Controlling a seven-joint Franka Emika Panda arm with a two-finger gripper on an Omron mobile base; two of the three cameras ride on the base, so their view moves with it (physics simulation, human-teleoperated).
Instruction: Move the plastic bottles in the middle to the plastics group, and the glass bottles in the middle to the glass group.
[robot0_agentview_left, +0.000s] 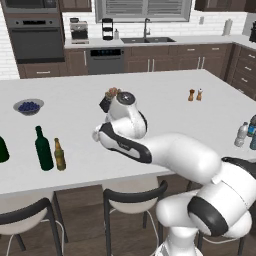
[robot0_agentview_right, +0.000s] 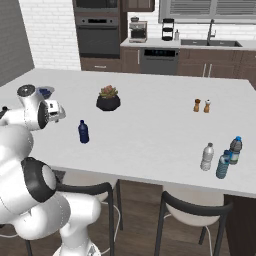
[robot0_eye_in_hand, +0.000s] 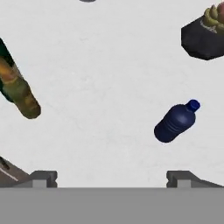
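Plastic, the blue bottle (robot0_agentview_right: 83, 131) stands alone mid-bench, upright, near the dark plant pot (robot0_agentview_right: 108, 101). It should be light, smooth and a little yielding; my judgement is to take it across the straight body, below the rounded shoulder. The amber bottle (robot0_agentview_left: 59, 154) already stands just beside the green bottle (robot0_agentview_left: 43, 148) at the glass end; the clear bottle (robot0_agentview_right: 207, 157) sits by the plastics group (robot0_agentview_right: 229, 156). The gripper (robot0_eye_in_hand: 112, 178) hangs above the bench (robot0_agentview_right: 150, 130), looking down, fingertips (robot0_eye_in_hand: 43, 177) spread wide, holding nothing.
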